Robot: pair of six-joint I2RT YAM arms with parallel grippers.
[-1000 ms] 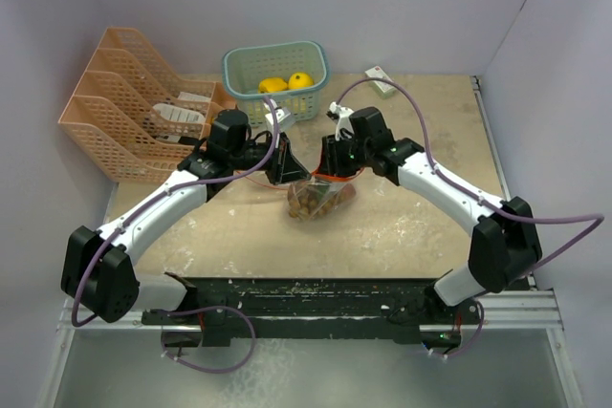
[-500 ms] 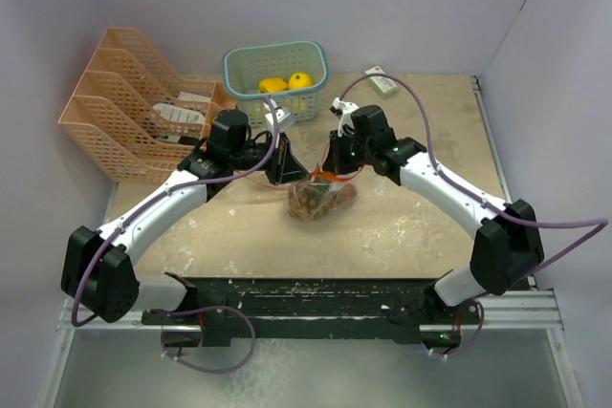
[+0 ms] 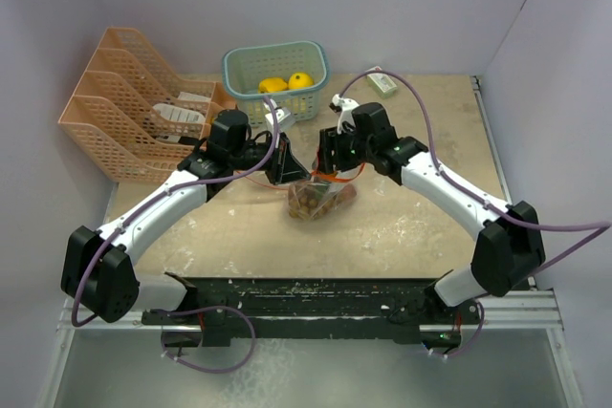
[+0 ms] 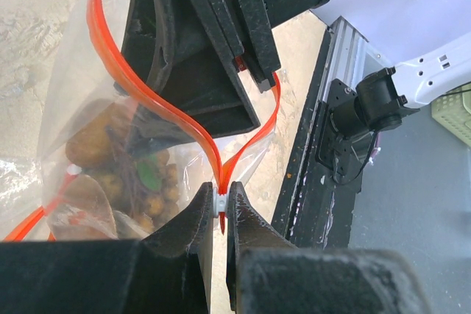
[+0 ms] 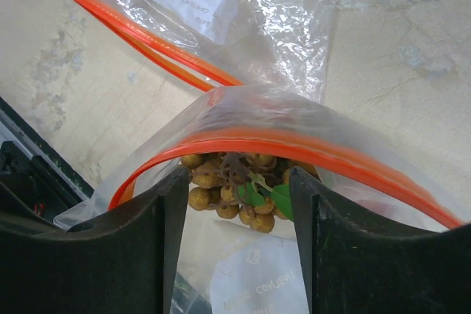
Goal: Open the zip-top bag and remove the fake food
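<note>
Scuffed beige worktop (image 3: 402,226), blotched with white, carries the crinkled clear zip-top bag (image 3: 325,196) at its middle, between my two arms. My left pincer (image 4: 219,206) is clamped on the orange zip strip (image 4: 158,104) at one end of the bag's mouth, its black tips pressed together on a small white bit. My right pincer (image 5: 235,178) stands spread, jaws well apart, the strip arching across both fingertips and the mouth gaping between them. Inside the film lies the fake food: a brown cluster (image 5: 210,182) of small knobbly balls with a thin stem and a green leaf. Two glossy yellow fruits (image 3: 287,82) sit in the slotted teal basket (image 3: 234,69) at the far edge, left of a small white-green box (image 3: 381,83); a peach lattice rack (image 3: 105,112) stands far left
</note>
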